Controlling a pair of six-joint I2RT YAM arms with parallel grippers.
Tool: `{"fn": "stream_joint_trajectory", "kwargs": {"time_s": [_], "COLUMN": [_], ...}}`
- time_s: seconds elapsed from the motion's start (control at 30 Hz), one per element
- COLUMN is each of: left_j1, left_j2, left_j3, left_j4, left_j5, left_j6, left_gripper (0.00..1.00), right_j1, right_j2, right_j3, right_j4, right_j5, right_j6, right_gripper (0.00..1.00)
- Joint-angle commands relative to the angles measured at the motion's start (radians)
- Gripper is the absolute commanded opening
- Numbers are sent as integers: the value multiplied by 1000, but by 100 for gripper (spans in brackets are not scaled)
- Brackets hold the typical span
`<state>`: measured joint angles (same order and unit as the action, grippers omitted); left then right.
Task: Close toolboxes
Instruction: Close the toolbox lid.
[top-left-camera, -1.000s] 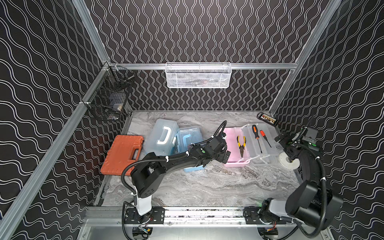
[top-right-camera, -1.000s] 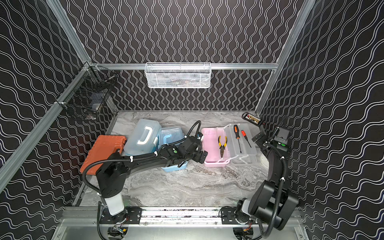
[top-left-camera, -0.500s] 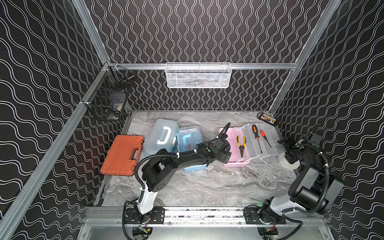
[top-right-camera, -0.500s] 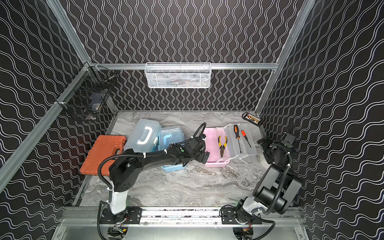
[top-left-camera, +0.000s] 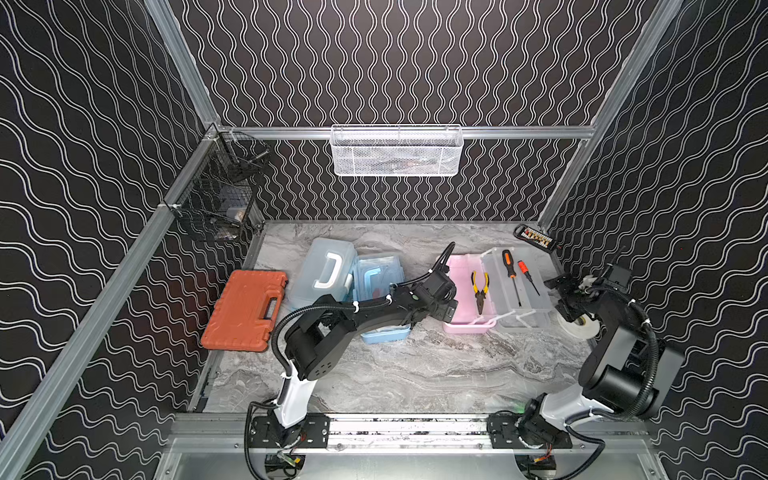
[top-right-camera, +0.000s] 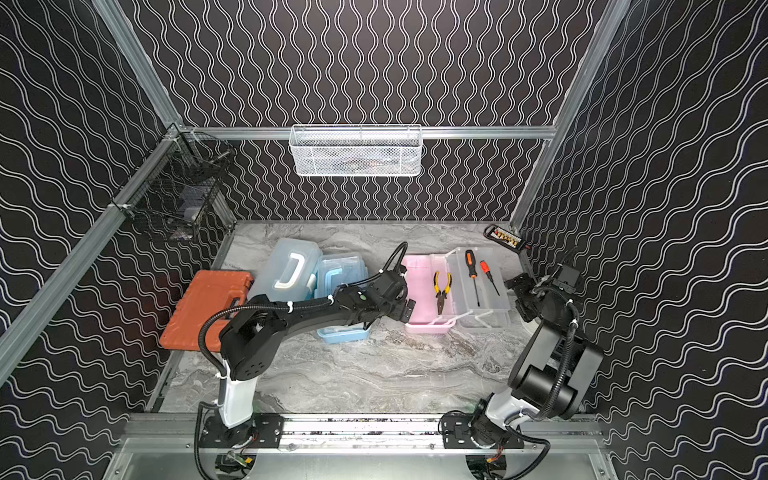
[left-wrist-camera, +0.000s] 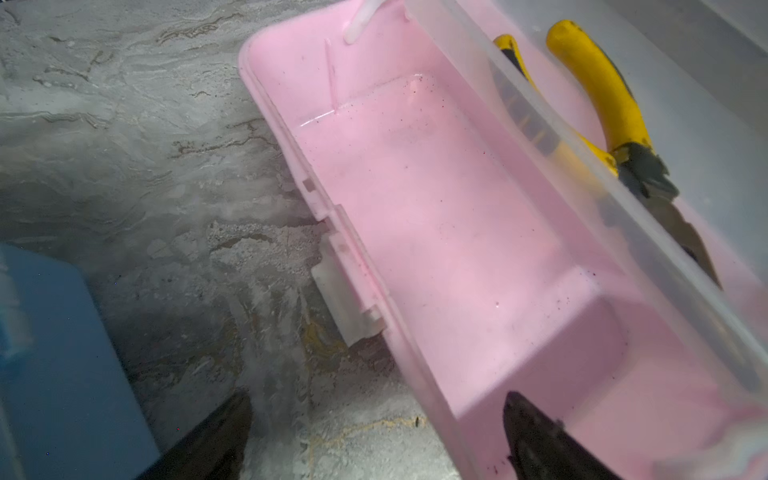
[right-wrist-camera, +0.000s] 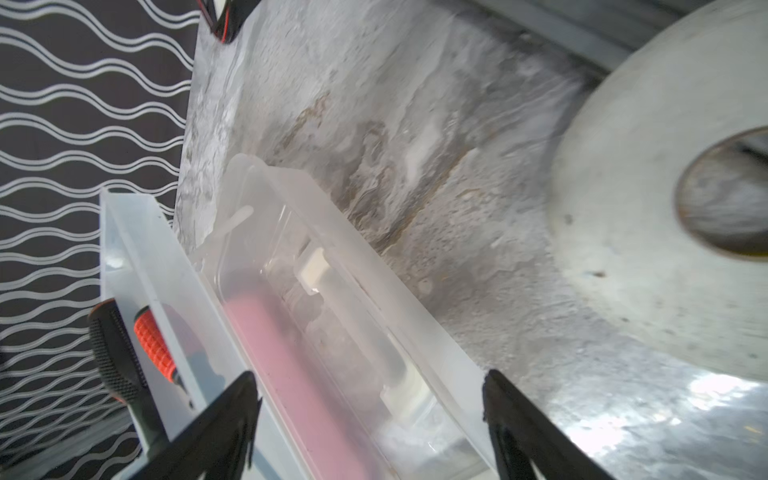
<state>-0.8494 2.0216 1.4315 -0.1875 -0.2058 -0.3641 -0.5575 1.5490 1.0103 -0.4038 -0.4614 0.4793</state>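
1. Over the last second the left arm (top-left-camera: 374, 309) has re-bent at the elbow, but its jaws have stayed at the near side wall of the open pink plastic toolbox base (left-wrist-camera: 436, 208).
2. The left jaws stand fully apart and hold nothing. The pink wall runs between the two black fingers (left-wrist-camera: 216, 440), one outside it over the grey marbled surface (left-wrist-camera: 124, 145) and one inside the base.
3. The right arm (top-left-camera: 615, 316) has moved more. It has lifted its elbow and swung in from the white tape roll (right-wrist-camera: 665, 208) towards the toolbox's translucent clear lid (right-wrist-camera: 353, 291), which lies folded out flat.
4. In the right wrist view the lid's outer rim lies between the right jaws. They are wide apart and grip nothing, with no contact visible.
5. A clear tray (top-left-camera: 505, 291) between base and lid carries two orange-and-black screwdrivers (top-left-camera: 510, 274). Yellow-handled pliers (top-left-camera: 480, 291) lie just beside it.
6. The two light-blue plastic toolboxes (top-left-camera: 324, 270) sit behind the left jaws, beside a flat orange case (top-left-camera: 245, 309). Their lids look down, though the latches cannot be made out.
7. Both pairs of jaws now appear to bracket the pink toolbox, the left to steady the base and the right to swing the lid over. Closing has not yet begun, and the tray and tools will likely have to fold in cleanly.
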Motion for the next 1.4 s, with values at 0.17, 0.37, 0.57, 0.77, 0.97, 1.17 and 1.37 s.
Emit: {"fn": "stream_joint_trajectory", "kwargs": {"time_s": [0.17,0.37,0.57,0.77,0.97,1.17,1.37], "left_j1": [4,3,3,2,3,3,2], "left_j2": [33,37,34,27,26,25,13], "left_j3": [-18,-25,-31,-41,-48,-48,-49], "left_j4": [-26,-9,-3,2,8,12,8], "left_j5": [-20,-14,-15,-19,-15,-14,-13], "left_j6": [-5,-1,5,11,19,25,35], "left_gripper": [99,99,99,99,99,99,98], "right_j1": [60,151,197,263,349,448,542], "right_j2": [-27,-27,-64,-91,-93,-105,-121], "right_j3": [15,36,45,67,84,116,167], "right_j4": [-16,-33,-39,-66,-79,-112,-155], "right_j5": [-34,-45,-80,-51,-16,49,139], "right_j6": [-38,-62,-66,-79,-79,-88,-99], "right_gripper": [85,85,85,85,86,86,86]}}
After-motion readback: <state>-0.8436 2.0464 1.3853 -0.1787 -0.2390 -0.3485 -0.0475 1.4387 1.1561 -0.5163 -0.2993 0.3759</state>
